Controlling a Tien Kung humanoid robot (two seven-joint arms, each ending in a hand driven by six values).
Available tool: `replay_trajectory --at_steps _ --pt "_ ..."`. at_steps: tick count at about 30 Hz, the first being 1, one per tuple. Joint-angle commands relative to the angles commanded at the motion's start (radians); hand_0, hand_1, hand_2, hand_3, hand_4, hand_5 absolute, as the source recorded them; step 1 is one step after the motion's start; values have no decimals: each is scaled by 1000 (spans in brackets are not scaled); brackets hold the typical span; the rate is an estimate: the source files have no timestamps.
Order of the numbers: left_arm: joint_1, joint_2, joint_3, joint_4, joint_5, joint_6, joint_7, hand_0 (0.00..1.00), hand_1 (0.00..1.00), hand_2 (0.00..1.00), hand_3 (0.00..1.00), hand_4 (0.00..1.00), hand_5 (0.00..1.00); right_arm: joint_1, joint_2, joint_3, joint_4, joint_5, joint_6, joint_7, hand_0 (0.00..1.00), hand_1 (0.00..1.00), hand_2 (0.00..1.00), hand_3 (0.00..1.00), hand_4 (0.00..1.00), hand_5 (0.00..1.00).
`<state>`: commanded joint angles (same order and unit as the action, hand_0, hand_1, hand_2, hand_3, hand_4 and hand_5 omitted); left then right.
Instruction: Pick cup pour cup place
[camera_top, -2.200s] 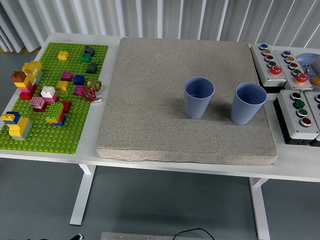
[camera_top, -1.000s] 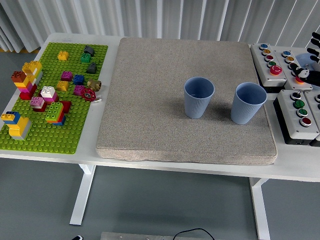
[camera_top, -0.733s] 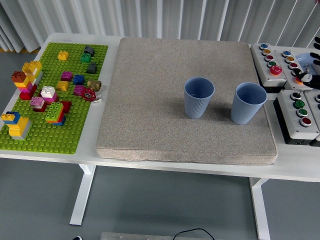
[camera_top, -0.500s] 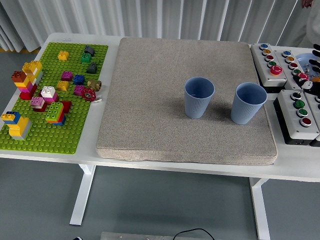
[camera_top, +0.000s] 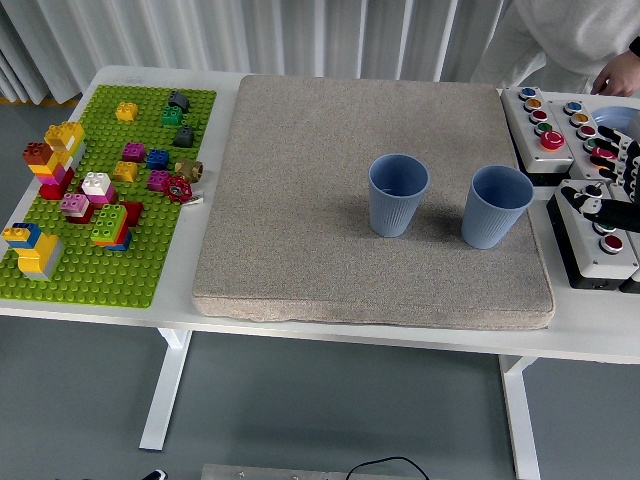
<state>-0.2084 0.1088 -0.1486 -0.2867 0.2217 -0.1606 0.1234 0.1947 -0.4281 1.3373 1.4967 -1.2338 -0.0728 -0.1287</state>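
Entering from the right edge, the right robot hand (camera_top: 608, 185) is now reaching in over the button boxes (camera_top: 600, 235), fingers spread and empty, nearing the right cup (camera_top: 496, 206) standing beside the left cup (camera_top: 398, 194) on the mat (camera_top: 300, 200)

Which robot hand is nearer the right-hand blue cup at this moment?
The right. The right hand is at the picture's right edge, over the button boxes, to the right of the right-hand blue cup and not touching it. The left hand is out of view.
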Motion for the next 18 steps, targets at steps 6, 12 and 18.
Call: replay_trajectory --at_steps 6,12,18 --pt "0 1 1 0 -2 -5 2 796 856 870 793 496 998 -12 4 5 1 -5 3 -2 934 873 928 940 795 340" --pt "0 0 -1 0 -1 -7 6 797 854 870 793 496 998 -41 0 7 18 -18 8 -9 936 873 928 940 790 336" --pt "1 0 -3 1 1 -9 8 797 852 869 794 496 998 -60 -1 -3 31 -33 10 -14 937 874 929 940 819 374"
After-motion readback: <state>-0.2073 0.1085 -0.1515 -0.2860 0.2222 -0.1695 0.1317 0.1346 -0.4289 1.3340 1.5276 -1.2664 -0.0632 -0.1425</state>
